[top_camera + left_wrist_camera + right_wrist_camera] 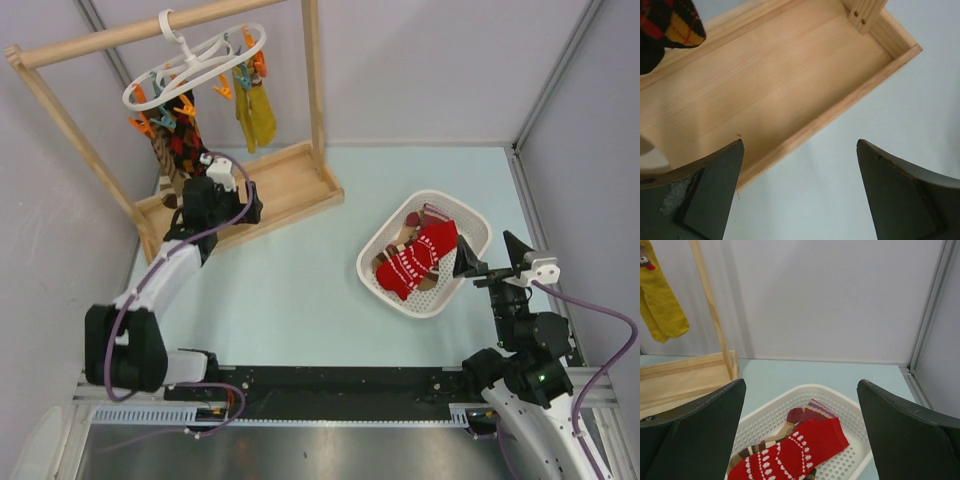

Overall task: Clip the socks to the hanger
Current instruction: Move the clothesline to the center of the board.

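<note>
Right gripper (pixel 800 390) gapes toward red sock (pixel 790 452); only overhead view shows hanger (pixel 190 65).

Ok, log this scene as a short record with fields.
red sock: in basket, lying over brown socks
hanger: hooked on frame rail; yellow sock and black sock hang from it
left fingers: open, empty, over the frame's tray edge
right fingers: open, empty, facing the basket
progress: basket socks not yet clipped
</note>
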Controlling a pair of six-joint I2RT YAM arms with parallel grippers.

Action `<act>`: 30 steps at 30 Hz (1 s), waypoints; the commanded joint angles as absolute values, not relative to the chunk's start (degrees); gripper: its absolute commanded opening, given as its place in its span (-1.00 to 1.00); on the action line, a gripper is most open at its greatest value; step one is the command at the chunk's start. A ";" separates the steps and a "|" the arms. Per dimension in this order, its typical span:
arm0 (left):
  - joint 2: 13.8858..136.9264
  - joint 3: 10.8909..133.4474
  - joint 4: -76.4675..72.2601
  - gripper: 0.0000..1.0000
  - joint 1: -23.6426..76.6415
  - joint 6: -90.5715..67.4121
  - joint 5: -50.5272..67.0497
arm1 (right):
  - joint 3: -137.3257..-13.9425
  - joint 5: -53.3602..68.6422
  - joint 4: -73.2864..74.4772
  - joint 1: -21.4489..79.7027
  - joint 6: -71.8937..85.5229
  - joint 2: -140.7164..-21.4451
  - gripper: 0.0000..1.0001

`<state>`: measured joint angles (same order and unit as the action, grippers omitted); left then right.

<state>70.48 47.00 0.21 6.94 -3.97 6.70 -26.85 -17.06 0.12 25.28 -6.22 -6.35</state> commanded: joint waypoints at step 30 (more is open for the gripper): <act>116.45 90.87 34.09 0.99 10.11 -26.80 -11.17 | -25.49 -15.21 -2.99 25.93 -8.09 -8.00 0.99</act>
<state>114.85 86.65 26.89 8.91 -22.09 -7.90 -25.58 -15.55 -0.64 25.47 -7.44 -8.25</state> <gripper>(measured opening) 0.996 0.994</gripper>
